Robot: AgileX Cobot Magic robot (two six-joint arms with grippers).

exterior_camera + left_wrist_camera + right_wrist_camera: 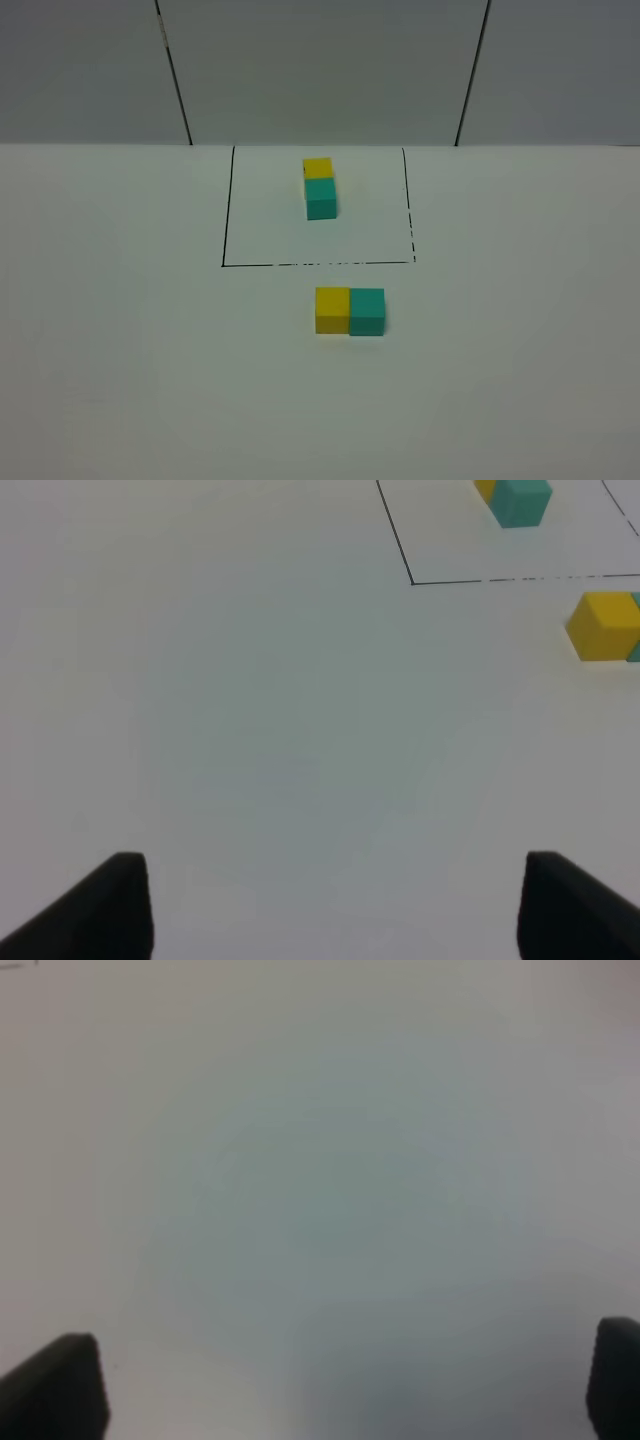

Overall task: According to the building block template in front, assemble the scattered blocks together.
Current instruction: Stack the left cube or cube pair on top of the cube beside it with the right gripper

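A pale grey panelled wall (320, 70) fills the top of the frame, split by two dark slanting seams (173, 70) (one left, one right); below, a white table (120, 350) under soft, even light.

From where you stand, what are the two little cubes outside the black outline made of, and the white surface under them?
The small matte yellow cube and the small matte teal-green cube: probably painted wood or hard plastic, judging by flat even colour, crisp edges and no shine. The white tabletop: smooth and dull, perhaps laminate or paper; no grain shows.
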